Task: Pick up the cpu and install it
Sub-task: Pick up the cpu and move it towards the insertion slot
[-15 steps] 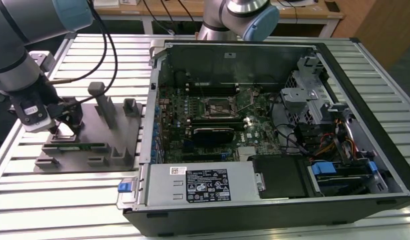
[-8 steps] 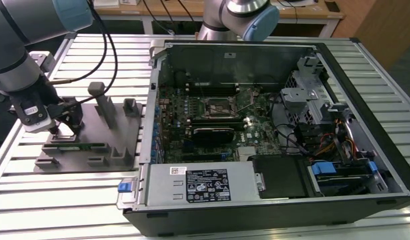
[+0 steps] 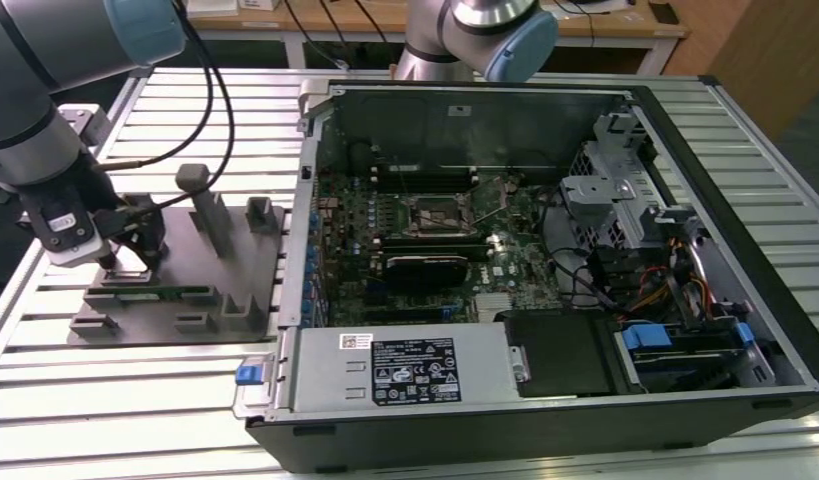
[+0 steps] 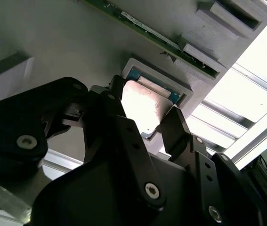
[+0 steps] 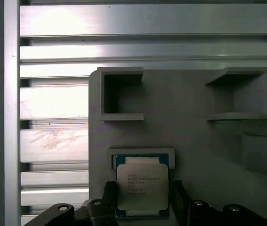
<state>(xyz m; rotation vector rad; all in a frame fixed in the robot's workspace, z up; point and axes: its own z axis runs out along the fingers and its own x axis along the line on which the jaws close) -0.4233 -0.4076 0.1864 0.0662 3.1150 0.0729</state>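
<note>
The cpu (image 5: 141, 186), a flat silver-lidded square chip, lies in a shallow square nest on the grey fixture plate (image 5: 194, 146). In the second wrist view the cpu (image 4: 142, 108) shows between two black fingers (image 4: 175, 129). My gripper (image 5: 142, 197) is lowered over it, open, with one finger close against each of two opposite edges. In the exterior view my gripper (image 3: 122, 262) stands at the plate's near-left part, far to the left of the open computer case (image 3: 543, 250), whose motherboard socket (image 3: 436, 213) sits mid-board.
A narrow green circuit strip (image 3: 156, 292) lies on the fixture plate (image 3: 182, 310) beside upright grey holders (image 3: 209, 215). A black finned block (image 3: 429, 270) sits inside the case. A second arm (image 3: 476, 35) stands behind the case. The slatted metal table (image 3: 116, 400) extends around everything.
</note>
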